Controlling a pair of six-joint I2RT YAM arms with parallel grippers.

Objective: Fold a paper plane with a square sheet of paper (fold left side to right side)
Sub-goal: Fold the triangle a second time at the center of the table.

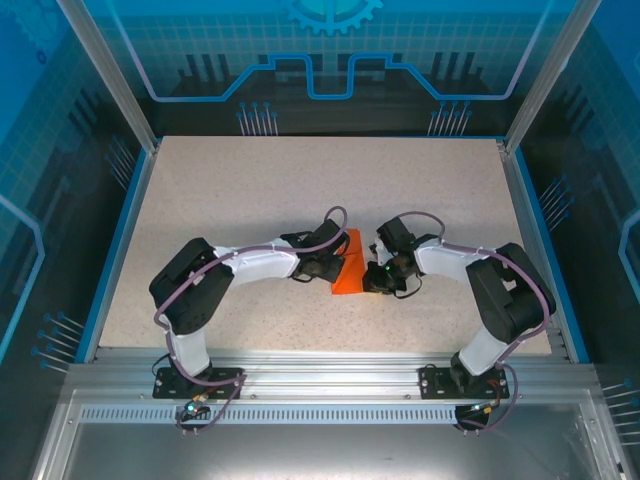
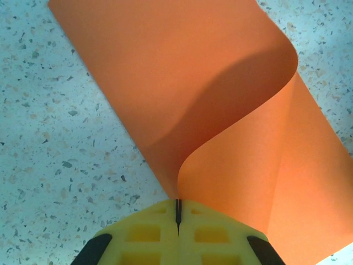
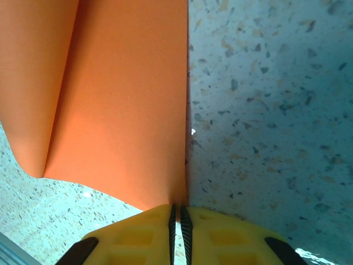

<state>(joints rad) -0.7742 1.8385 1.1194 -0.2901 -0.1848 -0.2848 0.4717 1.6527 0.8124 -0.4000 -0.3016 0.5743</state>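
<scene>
On the speckled table (image 1: pixel 300 190), a little nearer than its middle, lies one square sheet of paper (image 1: pixel 349 272), bright orange-red, between the two grippers. The left gripper (image 1: pixel 326 264) reaches in at its left side. In the left wrist view the yellow fingers (image 2: pixel 157 223) are pressed together, with a thin edge of the sheet nipped in the seam between them, right at the tips. From that pinch the paper (image 2: pixel 220 110) rises and curls over in a soft loop, one layer bending back above another, with no sharp crease at the bend. The sheet spreads away from the jaws across the tabletop, up and to the left of that view, and a second flap runs off to the lower right.

From above, the sheet reads as a narrow strip. Its long axis runs from the far side towards the near edge of the table and leans slightly left at the near end; the arms hide part of its outline.

The right gripper (image 1: pixel 377 278) comes in at the right side. In the right wrist view its yellow fingers (image 3: pixel 220 234) stand all but closed, pinching the sheet's (image 3: pixel 121 99) straight right-hand edge at the tips. The paper stretches ahead of the jaws and to their left, with bare table to their right.

Count: one sheet, two grippers, both gripping it
</scene>
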